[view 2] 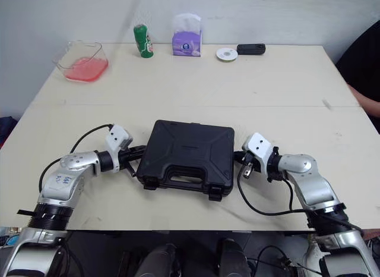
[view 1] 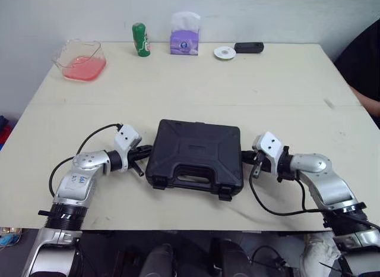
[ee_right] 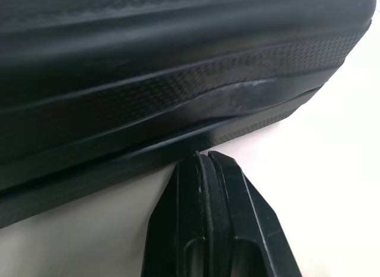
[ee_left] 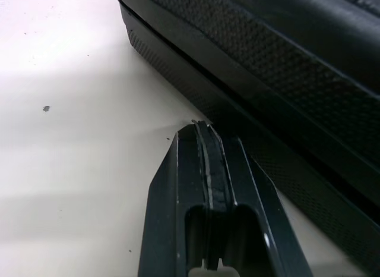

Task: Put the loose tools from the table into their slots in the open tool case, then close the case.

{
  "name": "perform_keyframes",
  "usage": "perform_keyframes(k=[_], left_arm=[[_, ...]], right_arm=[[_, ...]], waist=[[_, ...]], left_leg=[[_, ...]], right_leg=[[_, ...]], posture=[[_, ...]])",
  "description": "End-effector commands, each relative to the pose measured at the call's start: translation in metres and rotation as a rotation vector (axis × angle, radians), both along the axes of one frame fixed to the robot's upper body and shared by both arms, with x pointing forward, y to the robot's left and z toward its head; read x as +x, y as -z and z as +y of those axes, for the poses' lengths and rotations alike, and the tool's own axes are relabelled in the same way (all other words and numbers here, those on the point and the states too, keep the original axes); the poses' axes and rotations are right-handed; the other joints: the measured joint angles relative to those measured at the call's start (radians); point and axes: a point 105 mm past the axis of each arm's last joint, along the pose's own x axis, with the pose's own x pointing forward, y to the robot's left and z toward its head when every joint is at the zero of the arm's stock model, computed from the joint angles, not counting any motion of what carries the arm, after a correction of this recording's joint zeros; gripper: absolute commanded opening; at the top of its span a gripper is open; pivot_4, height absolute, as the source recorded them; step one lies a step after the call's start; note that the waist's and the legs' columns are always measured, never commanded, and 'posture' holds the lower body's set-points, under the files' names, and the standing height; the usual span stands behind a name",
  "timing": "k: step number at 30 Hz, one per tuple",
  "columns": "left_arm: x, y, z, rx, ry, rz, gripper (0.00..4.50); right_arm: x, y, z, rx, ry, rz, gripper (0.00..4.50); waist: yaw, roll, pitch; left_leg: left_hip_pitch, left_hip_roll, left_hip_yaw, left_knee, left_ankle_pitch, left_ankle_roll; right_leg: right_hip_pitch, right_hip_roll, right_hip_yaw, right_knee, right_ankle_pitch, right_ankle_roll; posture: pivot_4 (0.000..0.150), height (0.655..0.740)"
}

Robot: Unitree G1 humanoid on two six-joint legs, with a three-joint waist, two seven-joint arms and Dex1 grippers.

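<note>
A: Arm pose?
B: Both low: silver left arm (view 1: 80, 181) and silver right arm (view 1: 325, 177), elbows out, forearms turned inward, facing each other.
A: Grippers?
B: The left black two-finger gripper (ee_left: 202, 127) has its fingers pressed together, nothing between. The right black two-finger gripper (ee_right: 202, 156) is likewise closed and empty.

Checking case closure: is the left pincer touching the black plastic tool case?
Cannot tell. Left wrist view: the shut left pincer reaches the black plastic tool case, but any gap is hidden.
</note>
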Motion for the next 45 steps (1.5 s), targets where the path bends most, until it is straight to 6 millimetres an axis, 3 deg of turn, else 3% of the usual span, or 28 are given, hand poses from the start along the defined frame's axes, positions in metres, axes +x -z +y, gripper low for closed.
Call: perform_keyframes(k=[1, 5, 9, 14, 17, 20, 22, 25, 27, 31, 35, 39, 45], left_arm=[[-0.023, -0.004, -0.023, -0.066, 0.123, -0.005, 0.04], [-0.042, -0.006, -0.031, -0.098, 0.163, -0.031, 0.04], [-0.055, -0.007, -0.032, -0.094, 0.186, -0.053, 0.04], [-0.059, -0.013, 0.022, -0.148, 0.008, -0.064, 0.04], [-0.066, -0.026, 0.030, -0.200, 0.036, -0.083, 0.04], [-0.051, -0.039, 0.043, -0.175, -0.005, -0.149, 0.04], [-0.031, -0.049, 0.052, -0.151, -0.072, -0.191, 0.04], [-0.008, -0.047, 0.053, -0.094, -0.102, -0.121, 0.04], [0.014, -0.056, 0.059, -0.169, -0.186, -0.152, 0.04], [0.044, -0.050, 0.050, -0.125, -0.146, -0.116, 0.04], [0.070, -0.044, 0.033, -0.104, -0.122, -0.096, 0.04], [0.082, -0.036, 0.012, -0.057, -0.054, -0.085, 0.04], [0.079, -0.021, -0.014, -0.019, 0.092, -0.061, 0.04]], right_arm=[[0.014, -0.013, 0.012, 0.003, -0.032, -0.036, 0.00], [0.028, -0.022, 0.028, 0.007, -0.094, -0.044, 0.00], [0.040, -0.024, 0.024, -0.029, -0.080, -0.054, 0.00], [0.047, -0.048, -0.004, 0.001, -0.014, -0.129, 0.00], [0.039, -0.054, -0.022, 0.020, 0.004, -0.159, 0.00], [0.022, -0.057, -0.037, 0.046, 0.010, -0.182, 0.00], [0.007, -0.059, -0.046, 0.072, 0.016, -0.209, 0.00], [-0.018, -0.051, -0.055, 0.086, 0.015, -0.146, 0.00], [-0.037, -0.043, -0.057, 0.066, -0.009, -0.097, 0.00], [-0.076, -0.030, -0.055, 0.074, -0.053, 0.054, 0.00], [-0.106, -0.002, -0.038, 0.052, -0.109, 0.153, 0.00], [-0.114, 0.015, -0.020, 0.066, -0.111, 0.188, 0.00], [-0.109, 0.031, -0.001, 0.050, -0.117, 0.197, 0.00]], waist=[[-0.005, 0.000, 0.000], [-0.003, 0.000, 0.000], [-0.004, 0.001, 0.000], [-0.005, 0.001, 0.000], [0.002, 0.001, 0.001], [0.012, 0.001, 0.001], [0.019, 0.001, 0.001], [0.025, 0.002, 0.001], [0.027, 0.002, 0.001], [0.025, 0.001, 0.001], [0.028, -0.002, 0.001], [0.026, -0.004, 0.003], [0.024, -0.007, 0.003]], left_leg=[[0.000, 0.000, 0.001, 0.000, 0.000, 0.000], [0.000, 0.001, 0.000, 0.000, 0.000, 0.000], [0.000, 0.001, 0.000, 0.000, 0.000, 0.000], [-0.001, 0.001, 0.000, 0.000, 0.000, -0.001], [-0.001, 0.001, -0.001, 0.000, 0.000, -0.001], [-0.002, 0.000, -0.003, 0.000, 0.000, -0.001], [-0.002, 0.000, -0.003, 0.000, 0.000, 0.000], [-0.002, 0.000, -0.003, 0.000, 0.000, 0.000], [-0.001, -0.001, -0.001, -0.001, 0.000, 0.000], [-0.001, -0.002, 0.000, -0.001, 0.000, 0.001], [0.000, -0.001, 0.002, -0.001, 0.000, 0.001], [0.000, -0.002, 0.003, -0.001, 0.000, 0.001], [0.000, -0.001, 0.004, -0.001, 0.000, 0.001]], right_leg=[[0.000, -0.001, 0.001, 0.000, 0.000, 0.000], [0.000, -0.001, 0.000, -0.001, 0.000, 0.000], [0.000, -0.002, 0.001, -0.001, 0.000, 0.000], [-0.001, -0.003, 0.001, -0.002, 0.000, 0.000], [-0.001, -0.003, 0.000, -0.002, 0.000, -0.001], [0.000, -0.004, 0.000, -0.004, 0.000, 0.000], [0.001, -0.003, -0.001, -0.003, 0.000, 0.000], [0.000, -0.001, -0.001, -0.002, 0.000, 0.000], [0.000, 0.000, -0.001, -0.001, 0.000, 0.000], [0.000, 0.001, -0.002, -0.002, 0.000, 0.001], [0.000, 0.002, -0.004, -0.001, 0.000, 0.001], [-0.001, 0.002, -0.004, -0.001, 0.001, 0.001], [-0.001, 0.002, -0.005, -0.001, 0.001, 0.002]], posture=[[0.150, 0.7400], [0.150, 0.7400], [0.150, 0.7400], [0.150, 0.7400], [0.150, 0.7400], [0.150, 0.7400], [0.150, 0.7400], [0.150, 0.7400], [0.150, 0.7400], [0.150, 0.7400], [0.150, 0.7400], [0.150, 0.7400], [0.150, 0.7400]])
